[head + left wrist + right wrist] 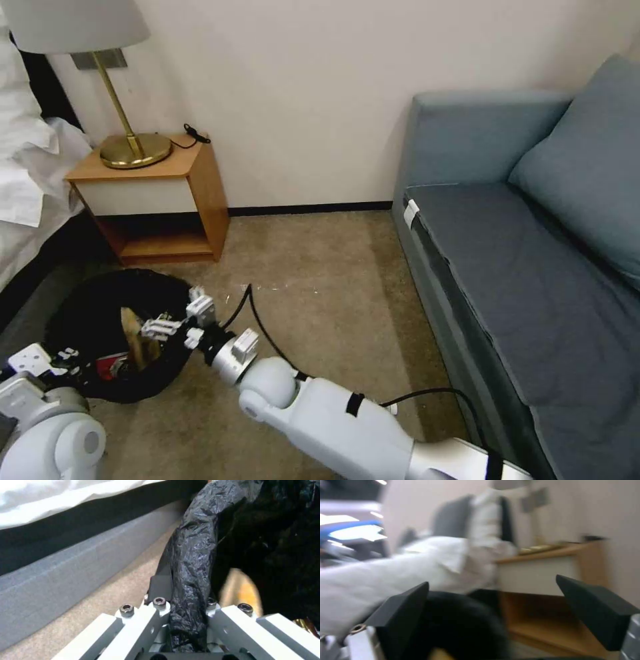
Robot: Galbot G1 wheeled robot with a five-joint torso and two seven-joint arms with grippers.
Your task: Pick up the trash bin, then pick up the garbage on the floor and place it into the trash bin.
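Observation:
The trash bin (100, 310), lined with a crinkly black bag, is at the lower left beside the bed. My left gripper (67, 357) is shut on its near rim; the left wrist view shows the bag-covered rim (191, 562) pinched by that gripper (186, 597). Inside the bin stands a tan crumpled paper bag (133, 340), with a red packet (107, 367) next to it. The tan bag (241, 590) also shows in the left wrist view. My right gripper (175, 319) hovers over the bin's right side, open, nothing between its fingers (403, 607). The bin's dark mouth (460, 625) lies below them.
A wooden nightstand (160, 200) with a brass lamp (133, 150) stands against the wall just behind the bin. The bed (27, 173) with white sheets runs along the left. A blue-grey sofa (533, 267) fills the right. Beige carpet (333, 293) lies between them.

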